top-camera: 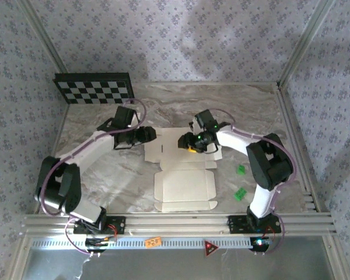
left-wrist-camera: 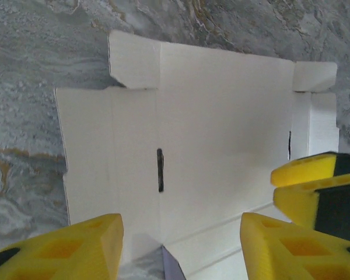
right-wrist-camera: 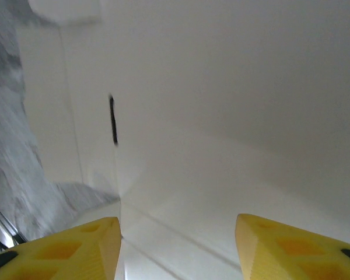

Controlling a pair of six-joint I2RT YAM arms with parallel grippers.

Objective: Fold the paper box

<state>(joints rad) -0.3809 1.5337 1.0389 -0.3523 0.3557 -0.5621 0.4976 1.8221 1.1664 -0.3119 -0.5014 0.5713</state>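
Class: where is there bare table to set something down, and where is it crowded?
Free: the far strip right of the checkerboard; the near-left patch between left arm and box. Crowded: the box's far edge, around left hand and right hand; green blocks right of it.

Floral-patterned wallpaper (top-camera: 192, 41) (pale lavender) surrounds a grey marbled tabletop (top-camera: 251, 111) framed by aluminium rails (top-camera: 181, 221).

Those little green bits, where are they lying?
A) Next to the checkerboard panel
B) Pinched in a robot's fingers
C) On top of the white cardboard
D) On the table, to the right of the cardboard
D: the green bits lie on the bare marble table, off to the right of the paper box and close to the right arm.
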